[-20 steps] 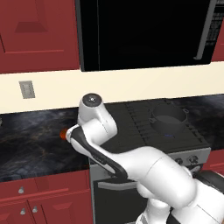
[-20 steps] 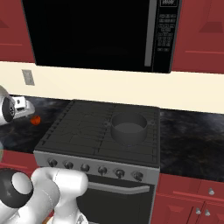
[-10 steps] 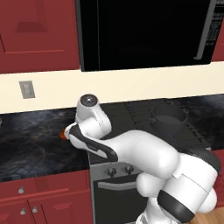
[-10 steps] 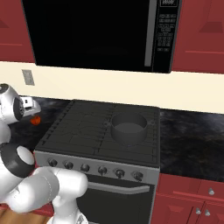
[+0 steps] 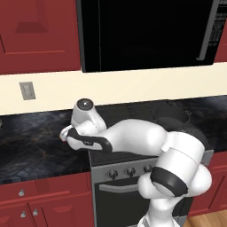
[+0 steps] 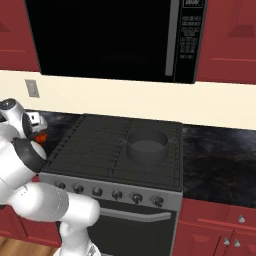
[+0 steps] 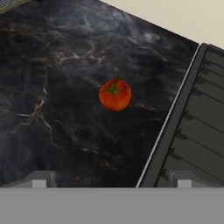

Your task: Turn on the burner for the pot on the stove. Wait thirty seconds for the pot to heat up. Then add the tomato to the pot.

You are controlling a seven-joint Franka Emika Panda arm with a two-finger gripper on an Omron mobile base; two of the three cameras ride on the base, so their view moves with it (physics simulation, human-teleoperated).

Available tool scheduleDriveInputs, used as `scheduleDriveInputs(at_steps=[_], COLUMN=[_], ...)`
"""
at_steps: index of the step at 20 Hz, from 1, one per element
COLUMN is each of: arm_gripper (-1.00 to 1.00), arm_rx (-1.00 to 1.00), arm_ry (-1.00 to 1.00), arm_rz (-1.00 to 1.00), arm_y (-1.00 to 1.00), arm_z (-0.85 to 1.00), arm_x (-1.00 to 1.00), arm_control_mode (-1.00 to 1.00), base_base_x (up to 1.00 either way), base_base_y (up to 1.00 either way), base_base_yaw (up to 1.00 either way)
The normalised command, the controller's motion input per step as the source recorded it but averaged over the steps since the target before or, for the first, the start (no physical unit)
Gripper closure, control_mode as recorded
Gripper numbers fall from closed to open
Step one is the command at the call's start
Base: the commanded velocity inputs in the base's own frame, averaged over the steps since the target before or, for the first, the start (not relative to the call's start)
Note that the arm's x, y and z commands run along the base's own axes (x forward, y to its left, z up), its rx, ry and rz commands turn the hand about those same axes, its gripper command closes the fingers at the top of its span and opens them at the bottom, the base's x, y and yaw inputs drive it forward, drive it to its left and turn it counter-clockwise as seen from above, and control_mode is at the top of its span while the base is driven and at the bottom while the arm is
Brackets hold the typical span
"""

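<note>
Black marble surface [image 7: 57,87] carries the tomato [image 7: 115,94], red-orange with a dark green stem spot on top, sitting free and untouched, just beside the stove's [image 6: 120,150] raised edge but not touching it. In hand view the gripper [image 7: 111,179] hovers above it, fingers [image 7: 41,179] spread wide apart, nothing between them; just their grey tips poke up at the bottom, rest cut off. Stove grates fill the right side of that view, ribbed, dark.

Right base view: tomato [image 6: 41,137] is a small orange spot on the surface left of the stove, just below the white gripper. Grey pot [image 6: 146,146] sits on the rear right burner area of the grates, open top, inside looks dark, contents cannot be made out. Row of six round dark knobs [image 6: 117,194] along the grey steel front; positions too small to read. Oven handle [image 6: 135,216] below, partly blocked by the arm.

Left base view: arm covers most of the stove; pot [image 5: 173,114] only partly seen behind it. Three knobs visible under the arm, the others hidden. Tomato hidden by the wrist here.

Microwave [image 6: 110,37] above the stove, black door; keypad [image 6: 192,30] has small pale marks, illegible. Wall outlet [image 5: 27,90] on cream backsplash. Red cabinets [image 5: 40,35] above and below. No brand text readable anywhere.
</note>
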Motion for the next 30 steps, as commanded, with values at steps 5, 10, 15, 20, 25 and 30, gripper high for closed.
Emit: scheduleDriveInputs(at_steps=[5,10,15,20,25,30], arm_gripper=[-1.00,-1.00,-1.00,-1.00,-1.00,-1.00], arm_rx=[0.00,-0.02,-0.02,0.00,-0.01,-0.05], arm_ry=[0.00,0.00,0.00,0.00,0.02,0.03], arm_rz=[0.02,0.01,0.00,0.00,0.00,0.00], arm_y=[0.19,0.06,0.00,0.06,0.23,0.27], arm_z=[-0.26,-0.21,-0.17,-0.14,-0.14,-0.09], arm_x=[0.31,0.20,0.16,0.17,0.27,0.29], arm_control_mode=[-1.00,-1.00,-1.00,-1.00,-1.00,-1.00], base_base_x=[0.00,0.00,0.00,0.00,0.00,0.00], base_base_y=[0.00,0.00,0.00,0.00,0.00,0.00], base_base_yaw=[0.00,0.00,0.00,0.00,0.00,0.00])
